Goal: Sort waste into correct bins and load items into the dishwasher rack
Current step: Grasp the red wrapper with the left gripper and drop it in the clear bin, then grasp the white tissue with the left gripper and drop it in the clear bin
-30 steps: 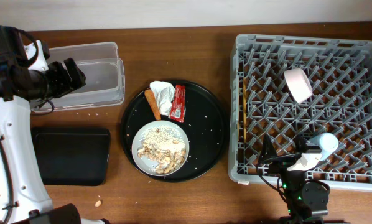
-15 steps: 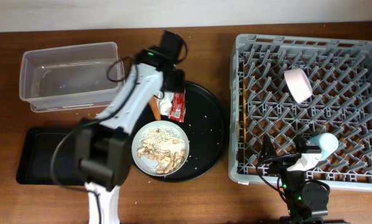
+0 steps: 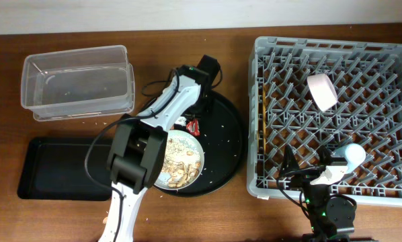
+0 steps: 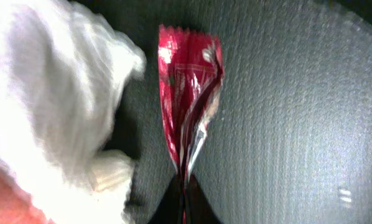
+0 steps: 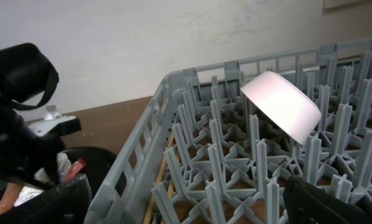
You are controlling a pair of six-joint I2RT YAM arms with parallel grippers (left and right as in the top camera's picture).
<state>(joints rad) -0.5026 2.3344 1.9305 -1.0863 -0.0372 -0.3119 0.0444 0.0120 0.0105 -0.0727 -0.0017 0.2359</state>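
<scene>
On pebbled black tray (image 4: 298,124) — glossy creased red wrapper (image 4: 189,93), tapered tip pinched in left pincer (image 4: 186,202), beside crumpled white tissue (image 4: 55,93).

The left arm (image 3: 177,104) is built of white shells joined by black joints, and a thin black cable (image 3: 149,86) is looped beside it. The right arm (image 3: 330,210) is seen as a black body with small green lights, a white part and thin black wires.
</scene>
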